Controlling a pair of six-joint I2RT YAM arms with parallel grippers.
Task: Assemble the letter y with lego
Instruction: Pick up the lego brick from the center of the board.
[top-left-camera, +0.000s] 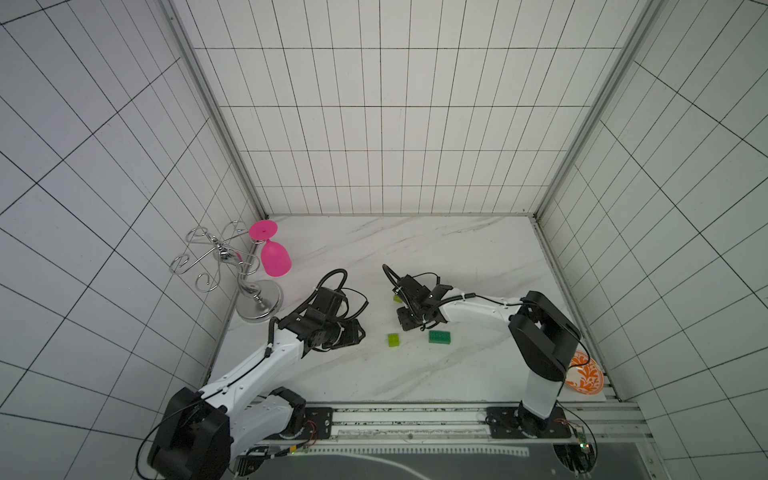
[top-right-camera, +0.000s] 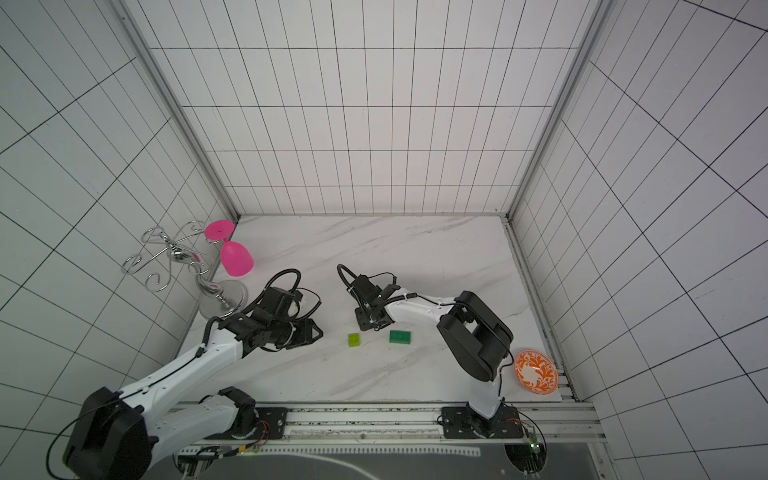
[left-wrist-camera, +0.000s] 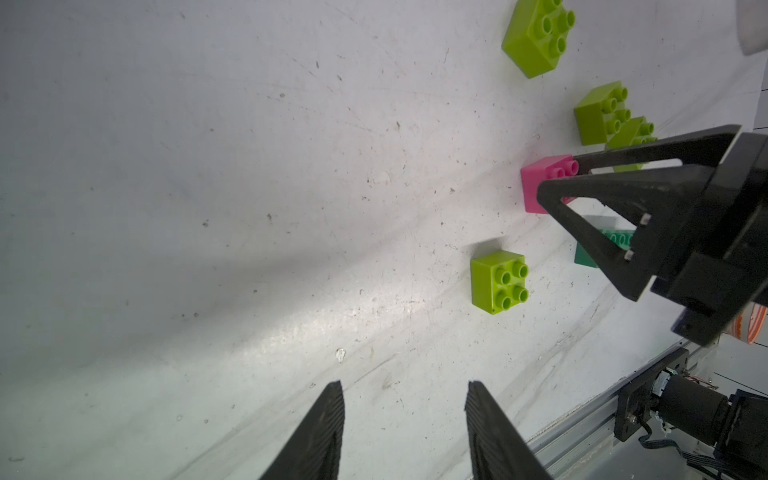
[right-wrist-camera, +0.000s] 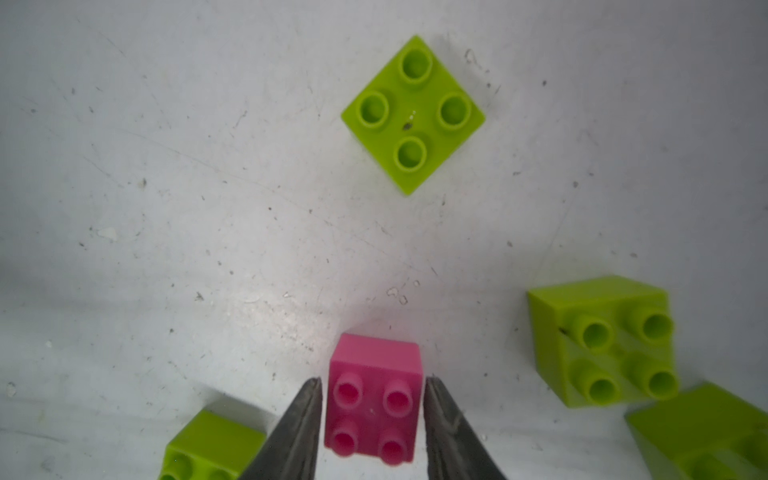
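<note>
A: Where are the grippers over the table (top-left-camera: 457, 257)?

B: The left gripper (left-wrist-camera: 405, 384) hovers with its jaws well apart and holds nothing. The right gripper (right-wrist-camera: 372, 384) straddles the pink brick (right-wrist-camera: 374, 399). Its jaws are almost at the brick's sides, but whether they pinch it cannot be told.

A: And the other bricks?

B: In a top view, the dark green brick (top-left-camera: 440, 336) lies at three o'clock from a lone lime brick (top-left-camera: 393, 340). The right gripper is at that brick's twelve and the left at its nine.
</note>
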